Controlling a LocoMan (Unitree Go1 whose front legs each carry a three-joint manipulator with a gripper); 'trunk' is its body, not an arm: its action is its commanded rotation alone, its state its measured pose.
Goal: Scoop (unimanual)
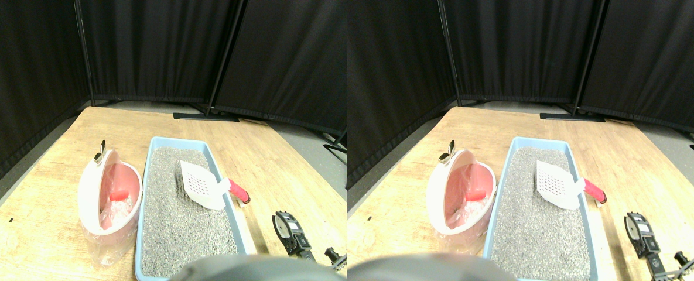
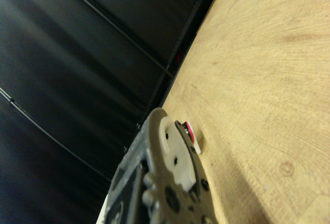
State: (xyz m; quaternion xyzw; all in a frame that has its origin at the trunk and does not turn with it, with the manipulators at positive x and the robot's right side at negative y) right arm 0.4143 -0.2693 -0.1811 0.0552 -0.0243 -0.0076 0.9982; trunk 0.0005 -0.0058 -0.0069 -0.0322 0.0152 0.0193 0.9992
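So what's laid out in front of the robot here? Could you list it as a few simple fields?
surface: wooden tabletop
tray: blue litter box filled with grey litter
tool: white slotted scoop, red handle resting over the box's right rim
bin: pink bin with clear liner, left of the box
right gripper: right of the box, apart from the handle

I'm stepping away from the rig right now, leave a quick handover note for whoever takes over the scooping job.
Right gripper: low at the tray's right, clear of the scoop and holding nothing; jaw state unclear.
White scoop: lies on the litter, red handle over the right rim of the blue litter tray.
Pink bin: left of the tray, lid up.
Done: nothing visible.
Left: grasp the handle, scoop, empty into the bin.
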